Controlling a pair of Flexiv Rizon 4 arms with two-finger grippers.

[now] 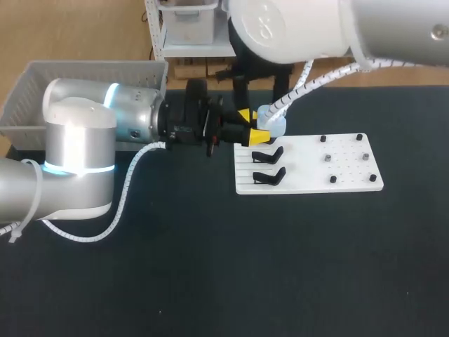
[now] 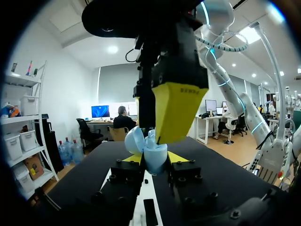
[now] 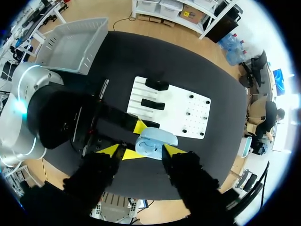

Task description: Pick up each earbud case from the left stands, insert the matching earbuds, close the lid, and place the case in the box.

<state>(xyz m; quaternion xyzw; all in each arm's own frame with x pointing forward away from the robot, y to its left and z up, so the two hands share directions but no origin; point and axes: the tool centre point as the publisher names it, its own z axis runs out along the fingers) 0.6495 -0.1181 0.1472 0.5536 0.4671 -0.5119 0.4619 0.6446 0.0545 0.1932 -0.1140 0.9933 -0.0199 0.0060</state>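
Observation:
A light blue earbud case (image 1: pixel 273 123) hangs above the far left corner of the white stand board (image 1: pixel 309 184), its lid standing open in the left wrist view (image 2: pixel 146 149). My left gripper (image 1: pixel 251 126) is shut on it, its yellow tips pressing from both sides. My right gripper (image 3: pixel 142 151) comes straight down over the case (image 3: pixel 155 141) and is open; one tip stands clear of the case. One of the right gripper's yellow fingers (image 2: pixel 176 110) shows big just above the case. Two black stands (image 1: pixel 268 165) on the board are bare.
Several small dark earbud pegs (image 1: pixel 327 159) dot the board's right half. A grey slatted box (image 1: pixel 84 77) sits at the table's far left corner, behind my left arm (image 1: pixel 77 140). Dark tabletop lies open in front of the board.

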